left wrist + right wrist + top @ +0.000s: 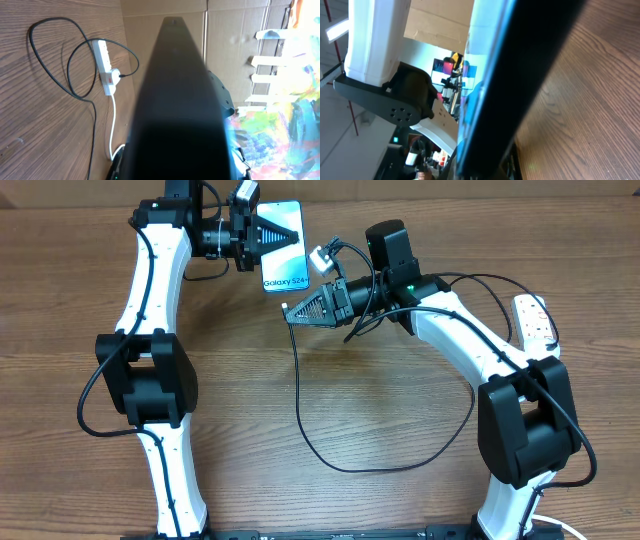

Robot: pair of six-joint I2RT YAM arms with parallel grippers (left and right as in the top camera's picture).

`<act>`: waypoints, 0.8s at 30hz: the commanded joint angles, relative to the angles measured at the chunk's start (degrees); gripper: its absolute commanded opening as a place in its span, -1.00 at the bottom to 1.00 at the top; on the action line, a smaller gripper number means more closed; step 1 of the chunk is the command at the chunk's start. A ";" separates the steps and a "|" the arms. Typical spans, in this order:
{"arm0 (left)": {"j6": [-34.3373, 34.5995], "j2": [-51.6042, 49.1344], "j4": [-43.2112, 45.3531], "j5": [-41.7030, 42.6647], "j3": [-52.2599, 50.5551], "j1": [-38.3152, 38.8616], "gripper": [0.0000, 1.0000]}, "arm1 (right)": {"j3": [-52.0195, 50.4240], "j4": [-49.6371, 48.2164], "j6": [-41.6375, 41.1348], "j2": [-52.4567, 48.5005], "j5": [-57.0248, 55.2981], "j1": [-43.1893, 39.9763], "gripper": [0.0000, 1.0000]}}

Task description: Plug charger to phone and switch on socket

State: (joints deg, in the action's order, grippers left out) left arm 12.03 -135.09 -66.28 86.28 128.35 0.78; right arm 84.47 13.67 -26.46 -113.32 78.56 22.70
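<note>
Cyan phone (287, 270) near table (250, 380) edge

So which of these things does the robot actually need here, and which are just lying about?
For the job:
the phone
the charger
the socket

Just there, in the background:
cardboard wall
white slatted frame

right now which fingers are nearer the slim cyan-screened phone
Left. Left fingers grip the slim cyan-screened phone; right fingers, holding the thin black cable, sit just short of its near end.
</note>
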 commanded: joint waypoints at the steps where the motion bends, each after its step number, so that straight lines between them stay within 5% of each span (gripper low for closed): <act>1: -0.35 0.94 -0.17 1.81 1.18 0.44 -0.92 | 1.22 -0.37 -0.63 1.40 -1.07 -0.15 -0.93; 24: -0.46 0.94 -2.54 -2.82 1.18 0.44 -0.92 | 1.22 -1.01 -2.10 1.40 -2.01 -0.83 -0.93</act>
State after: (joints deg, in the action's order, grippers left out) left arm 11.99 -135.09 -68.64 81.78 128.38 0.78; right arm 84.47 13.06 -28.49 -113.32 76.47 22.48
